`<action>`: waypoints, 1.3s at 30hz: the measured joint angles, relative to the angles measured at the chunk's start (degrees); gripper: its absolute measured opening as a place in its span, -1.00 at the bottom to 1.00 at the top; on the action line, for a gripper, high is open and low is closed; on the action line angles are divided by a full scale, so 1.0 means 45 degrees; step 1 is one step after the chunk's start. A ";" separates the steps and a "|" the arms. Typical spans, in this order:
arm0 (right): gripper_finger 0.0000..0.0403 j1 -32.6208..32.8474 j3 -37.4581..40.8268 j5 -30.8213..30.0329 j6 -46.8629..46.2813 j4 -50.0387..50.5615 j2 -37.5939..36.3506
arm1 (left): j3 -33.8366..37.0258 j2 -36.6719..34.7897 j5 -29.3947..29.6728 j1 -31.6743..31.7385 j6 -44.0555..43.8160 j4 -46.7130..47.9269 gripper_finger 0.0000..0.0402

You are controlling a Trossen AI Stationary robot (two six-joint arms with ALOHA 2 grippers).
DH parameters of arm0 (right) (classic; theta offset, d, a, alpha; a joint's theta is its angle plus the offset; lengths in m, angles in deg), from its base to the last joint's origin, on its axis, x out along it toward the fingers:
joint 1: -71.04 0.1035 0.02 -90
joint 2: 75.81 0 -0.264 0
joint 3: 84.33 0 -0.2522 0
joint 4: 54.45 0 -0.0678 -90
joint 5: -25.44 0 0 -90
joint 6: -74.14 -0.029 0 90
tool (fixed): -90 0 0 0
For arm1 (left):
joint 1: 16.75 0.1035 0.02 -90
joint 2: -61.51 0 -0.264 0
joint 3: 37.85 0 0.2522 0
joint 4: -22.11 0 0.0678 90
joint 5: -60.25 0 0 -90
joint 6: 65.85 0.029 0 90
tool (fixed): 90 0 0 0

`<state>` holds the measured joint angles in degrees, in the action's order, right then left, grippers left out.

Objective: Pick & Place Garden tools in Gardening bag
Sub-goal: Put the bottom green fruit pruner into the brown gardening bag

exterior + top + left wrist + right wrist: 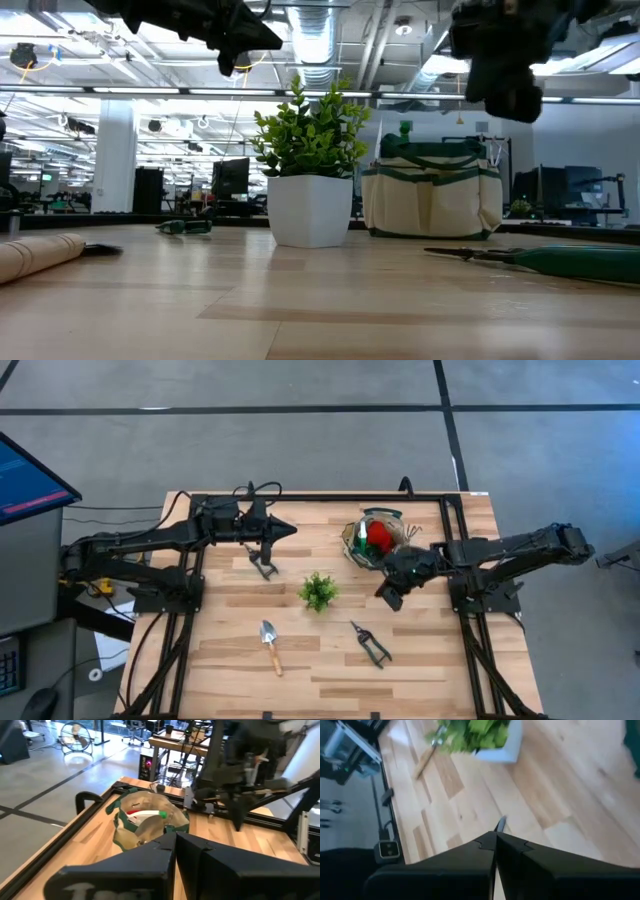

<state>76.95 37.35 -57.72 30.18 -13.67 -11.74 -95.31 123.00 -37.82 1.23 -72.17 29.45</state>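
The pruning shears (370,643) lie flat on the table (420,680) toward its near edge, long axis running diagonally — tip pointing up toward the plant (318,591), handles splayed toward the near right corner. The bag (375,538), already holding red gloves (378,536) and a spray bottle (358,541), sits at the far right. The right gripper (390,597) hangs just below the bag, fingers shut with nothing held — the shears are judged nearest to it, lying a short way toward the near edge. The trowel (270,646) lies near the near edge on the left; a dark tool (262,565) rests just beside the left gripper (283,532), which is also shut on nothing.
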 joint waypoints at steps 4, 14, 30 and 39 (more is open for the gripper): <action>-1.00 0.1273 -0.0778 -0.1802 -0.0475 0.0772 -0.0001 | 0.0000 0.0000 0.0311 0.0022 0.0008 0.0000 -1.00; -1.00 0.4029 -0.2190 -0.6524 -0.4496 0.2018 0.0437 | 0.0000 0.0000 0.0464 0.0024 0.0008 0.0001 -1.00; -1.00 0.6033 -0.6501 -0.6864 -0.8457 0.4886 0.5507 | 0.0000 0.0000 0.0454 0.0024 0.0071 0.0151 -1.00; -1.00 0.7082 -1.0107 -0.6818 -0.9832 0.9605 0.7034 | 0.0000 0.0000 0.0454 0.0024 0.0062 0.0245 -1.00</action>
<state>108.82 -8.13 -88.40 -14.06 29.55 19.91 -95.31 123.00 -35.77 1.34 -71.89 30.55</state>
